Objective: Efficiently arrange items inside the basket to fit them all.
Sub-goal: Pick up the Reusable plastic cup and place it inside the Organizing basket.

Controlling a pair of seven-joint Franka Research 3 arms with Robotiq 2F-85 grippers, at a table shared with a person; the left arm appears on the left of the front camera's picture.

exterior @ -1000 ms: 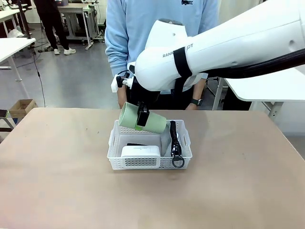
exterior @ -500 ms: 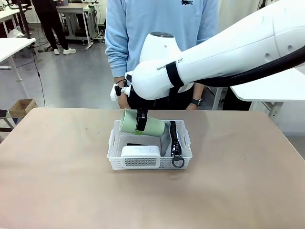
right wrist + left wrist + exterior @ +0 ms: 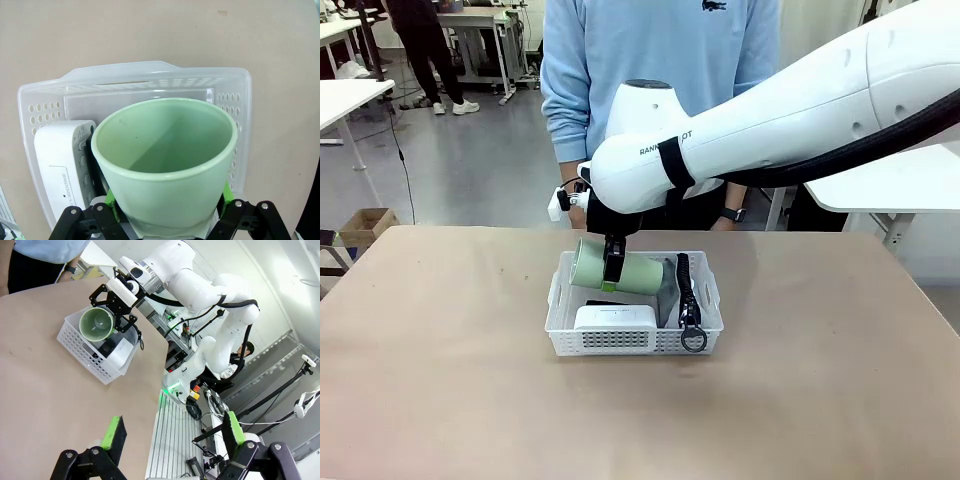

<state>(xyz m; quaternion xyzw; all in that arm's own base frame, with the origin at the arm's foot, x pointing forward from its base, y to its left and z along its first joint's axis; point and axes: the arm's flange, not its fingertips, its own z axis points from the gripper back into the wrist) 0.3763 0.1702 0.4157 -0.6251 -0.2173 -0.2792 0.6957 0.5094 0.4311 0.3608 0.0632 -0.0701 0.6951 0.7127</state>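
At frame centre, right gripper (image 3: 612,262) clamps pale green cup (image 3: 620,268) on its side over basket (image 3: 563,335); white device (image 3: 614,317), pouch (image 3: 669,290) inside. Cup unplaced. Left gripper (image 3: 172,432) spread, idle.

Grey floor (image 3: 470,170), white tables (image 3: 345,98), cardboard box (image 3: 365,226) at left.
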